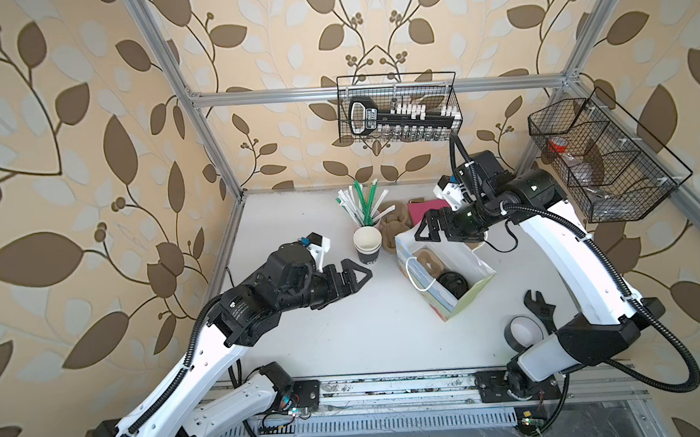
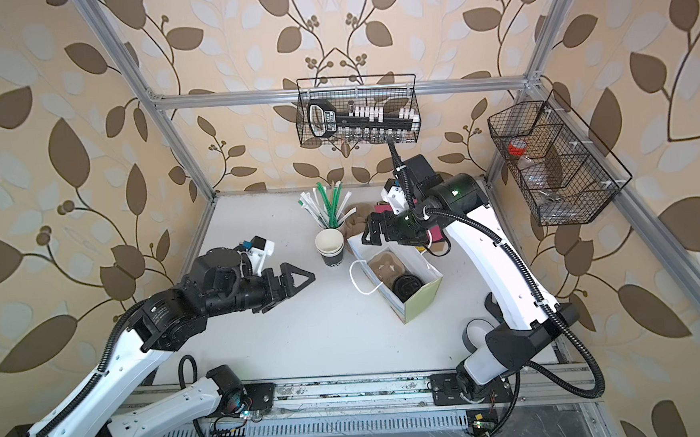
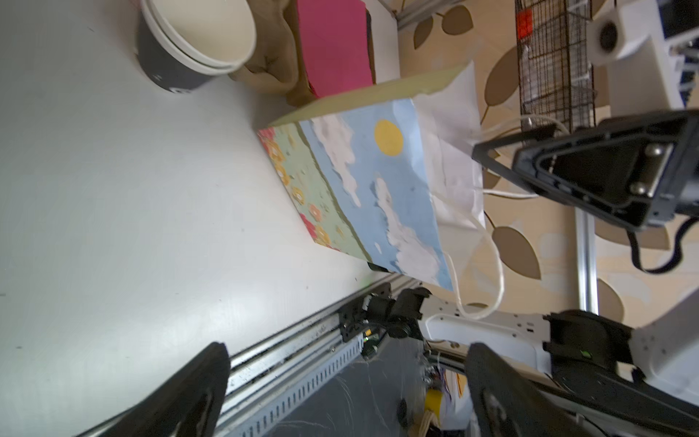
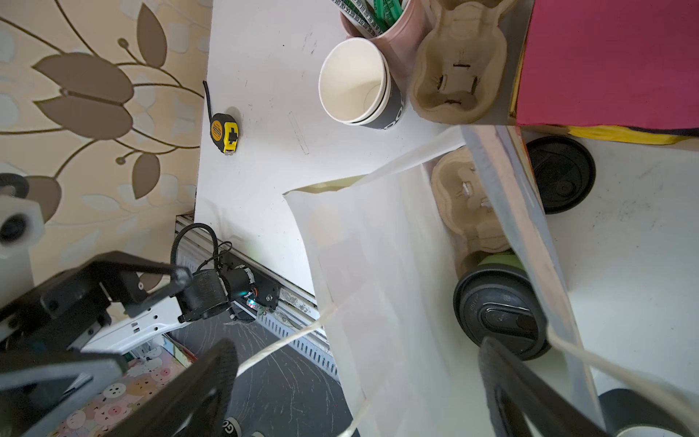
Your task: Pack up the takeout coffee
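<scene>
Right wrist view, status check: takeout coffee (image 4: 499, 314) sits inside the paper bag (image 4: 378, 265), black lid up, with a strip of light-green cup wall showing past the lid. It is seated in one pocket of a pulp carrier (image 4: 465, 196) that lies in the bag; the carrier's other pocket is empty.

Both top views: bag upright on the surface (image 1: 347, 344), mouth open, lid visible through it toward the near end.

Left tool (image 1: 358, 283): released, fingers spread with nothing between them, hovering over bare surface well apart from the bag and pointing toward it.

Right tool (image 1: 422, 231): released, fingers wide, above the bag's far rim. In the right wrist view a handle cord (image 4: 280, 342) runs between the fingers; not gripped, and contact cannot be told.

Not task items: lidless stacked cups (image 1: 367, 245) just beside the bag, and a loose black lid (image 4: 559, 178) on the surface outside it.

Progress (judgement): the packing itself looks done, with the coffee in the bag and neither tool holding anything. Remaining is probably some handling of the bag. Watch the right tool near the cord, since a snag could tip the bag
</scene>
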Available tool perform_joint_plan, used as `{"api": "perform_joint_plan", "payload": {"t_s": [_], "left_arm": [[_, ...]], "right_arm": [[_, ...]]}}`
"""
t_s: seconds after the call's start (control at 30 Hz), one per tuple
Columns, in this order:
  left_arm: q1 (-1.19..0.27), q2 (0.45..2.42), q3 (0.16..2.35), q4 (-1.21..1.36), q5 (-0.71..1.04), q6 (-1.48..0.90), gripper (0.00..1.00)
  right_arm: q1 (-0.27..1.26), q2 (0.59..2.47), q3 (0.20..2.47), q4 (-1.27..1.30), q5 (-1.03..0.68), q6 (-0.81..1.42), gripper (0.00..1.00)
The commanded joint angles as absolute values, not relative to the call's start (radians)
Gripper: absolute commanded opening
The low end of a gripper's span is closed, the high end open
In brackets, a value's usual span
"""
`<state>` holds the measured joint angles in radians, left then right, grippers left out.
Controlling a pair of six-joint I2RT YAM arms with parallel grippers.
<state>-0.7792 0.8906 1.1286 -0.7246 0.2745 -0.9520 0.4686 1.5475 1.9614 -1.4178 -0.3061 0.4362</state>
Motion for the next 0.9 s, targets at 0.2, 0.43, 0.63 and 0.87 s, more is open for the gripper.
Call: {"api": "perform_joint_plan", "payload": {"t_s": [0.2,0.43,0.63,0.87], "left_arm": [[-0.984,1.056,1.265,-0.590,0.109,-1.054,0.97],[-1.003,1.120,1.311,-0.536,0.088,-1.058,0.90],[-1.017,1.194,1.344,-0.520,0.096,-1.043,0.60],[-1.018,1.234,1.409,-0.547,0.054,-1.019,0.18]], "right_arm": [[0.462,1.527,1.947,-1.428,-0.283,0.417,1.00],[0.463,1.519,1.935,-1.425,-0.287,0.417,1.00],[0.463,1.512,1.939,-1.425,-0.297,0.418,1.00],[0.462,1.500,1.942,-1.421,-0.322,0.419,1.00]]}}
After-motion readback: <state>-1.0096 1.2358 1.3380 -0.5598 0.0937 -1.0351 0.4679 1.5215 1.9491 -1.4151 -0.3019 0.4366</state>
